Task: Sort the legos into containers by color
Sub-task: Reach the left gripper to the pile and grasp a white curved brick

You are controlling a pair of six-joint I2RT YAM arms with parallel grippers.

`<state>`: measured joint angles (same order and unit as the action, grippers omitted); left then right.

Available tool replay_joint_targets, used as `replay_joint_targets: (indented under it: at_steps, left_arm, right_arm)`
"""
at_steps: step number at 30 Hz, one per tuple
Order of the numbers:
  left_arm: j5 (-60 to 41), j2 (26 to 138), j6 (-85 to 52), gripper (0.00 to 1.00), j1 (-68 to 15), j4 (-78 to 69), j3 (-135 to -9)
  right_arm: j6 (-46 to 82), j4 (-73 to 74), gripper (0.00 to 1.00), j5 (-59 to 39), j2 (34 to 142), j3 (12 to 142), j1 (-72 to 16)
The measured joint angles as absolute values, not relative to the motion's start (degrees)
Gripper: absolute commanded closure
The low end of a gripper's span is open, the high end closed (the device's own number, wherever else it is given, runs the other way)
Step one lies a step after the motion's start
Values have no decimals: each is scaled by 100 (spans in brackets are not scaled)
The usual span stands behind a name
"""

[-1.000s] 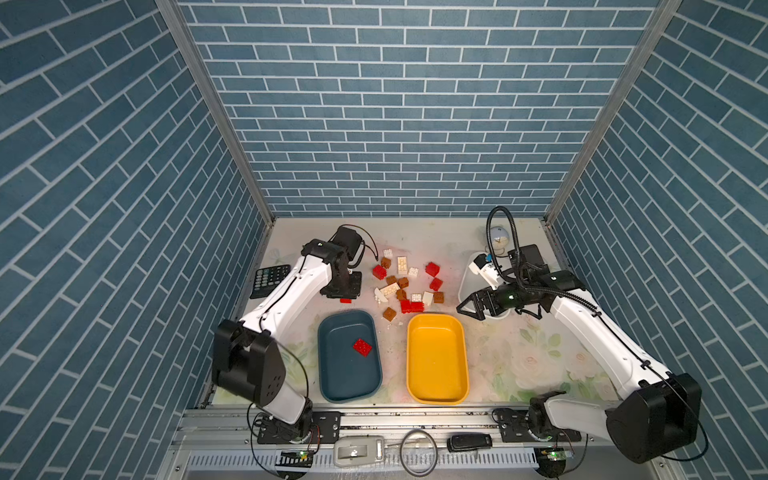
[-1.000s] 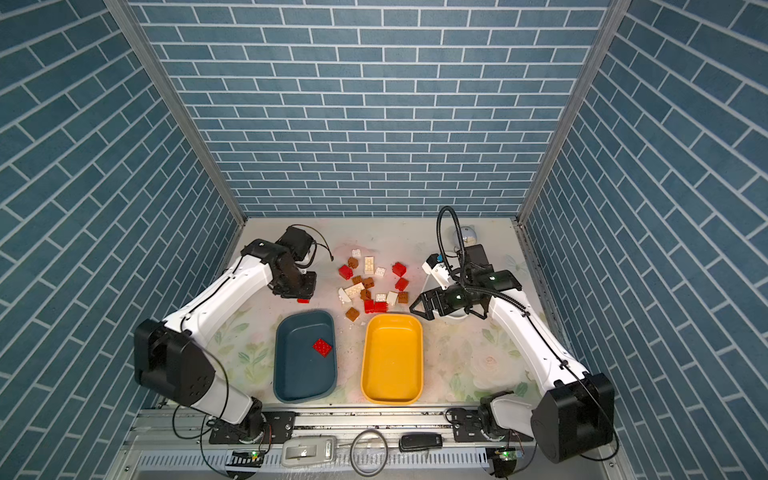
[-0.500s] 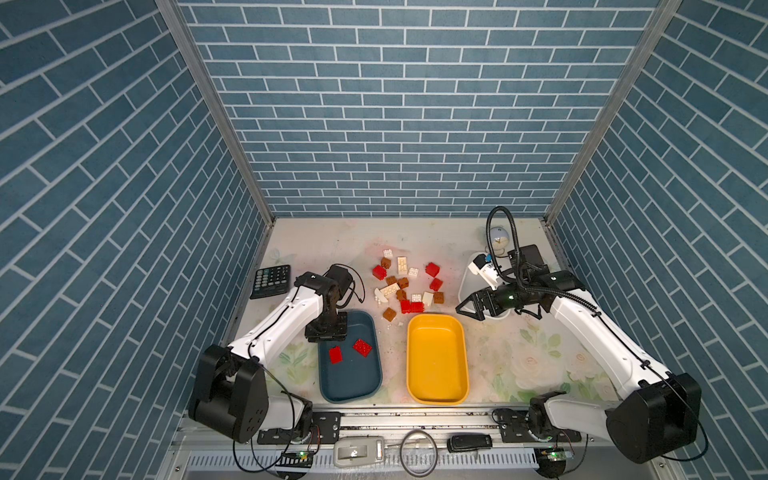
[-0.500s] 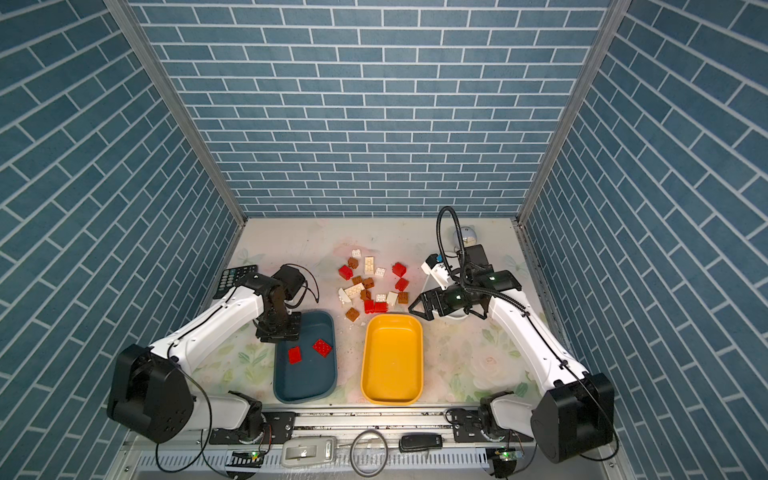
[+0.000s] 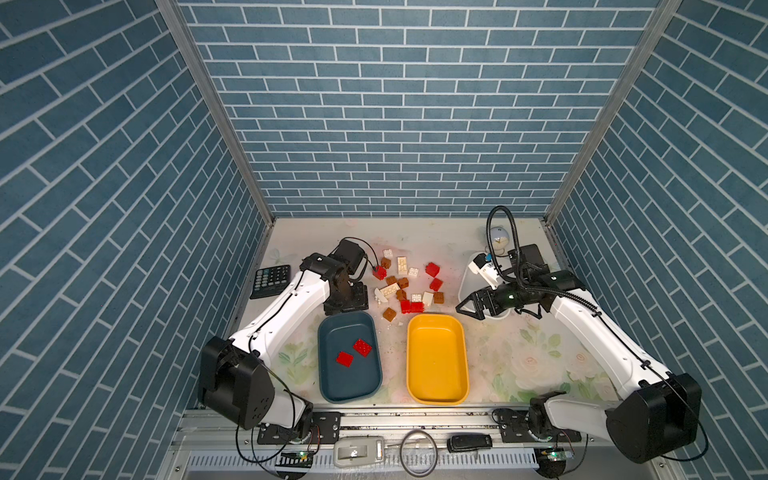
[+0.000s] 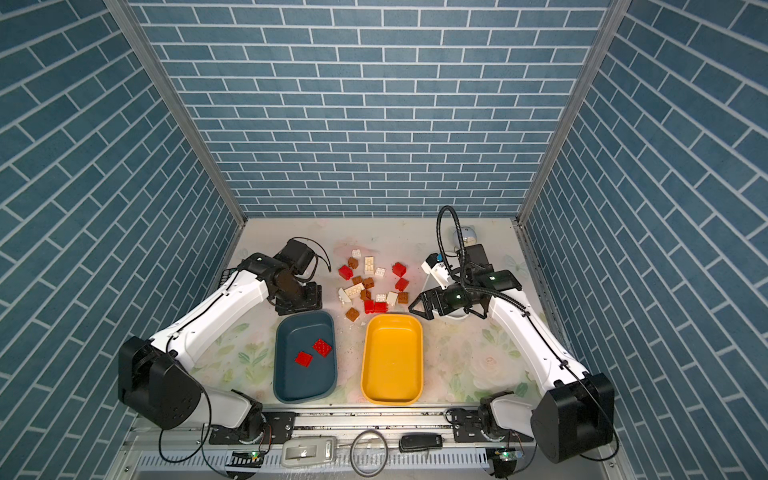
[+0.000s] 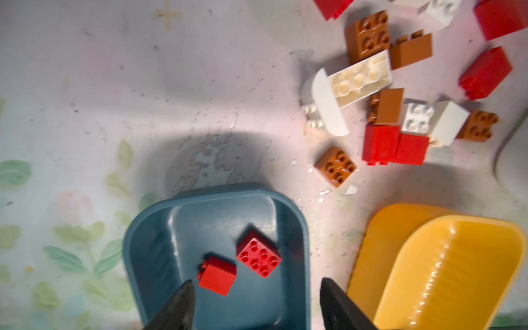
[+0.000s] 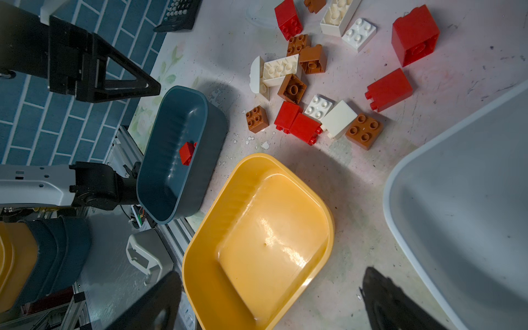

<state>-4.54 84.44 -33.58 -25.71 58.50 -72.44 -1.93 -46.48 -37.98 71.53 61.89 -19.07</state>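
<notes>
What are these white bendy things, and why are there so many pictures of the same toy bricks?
They are two robot arms, a left arm and a right arm. Two pictures look down from above; two more come from cameras on the wrists. On the table lie red, white and brown legos, a black calculator, and a dark teal tray, a yellow tray and a white tray. Two red legos lie in the teal one. The left gripper and right gripper are both open, holding nothing.

Scattered legos (image 8: 304, 128) beside yellow tray (image 8: 228, 205)
</notes>
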Motion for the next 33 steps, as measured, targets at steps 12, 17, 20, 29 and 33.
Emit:
replay_joint_targets:
  at_steps: [12,17,20,29,33]
  left_arm:
    - [-187,9955,-4781,34,-2871,4418,-7620]
    - [8,10481,-5144,37,-2928,4160,-7762]
    - [43,10731,-5260,38,-2947,4084,-7813]
    - [128,11133,-5343,47,-2965,3979,-7926]
    - [217,11133,-5290,49,-2965,4023,-7926]
  right_arm:
    - [-176,-4418,1,-3754,7181,6176,-1907]
    - [-176,-4370,1,-3739,7181,6095,-1907]
    - [-176,-4353,1,-3732,7185,6075,-1907]
    - [-176,-4322,1,-3732,7190,6018,-1907]
    - [-178,-4327,1,-3728,7190,6018,-1905]
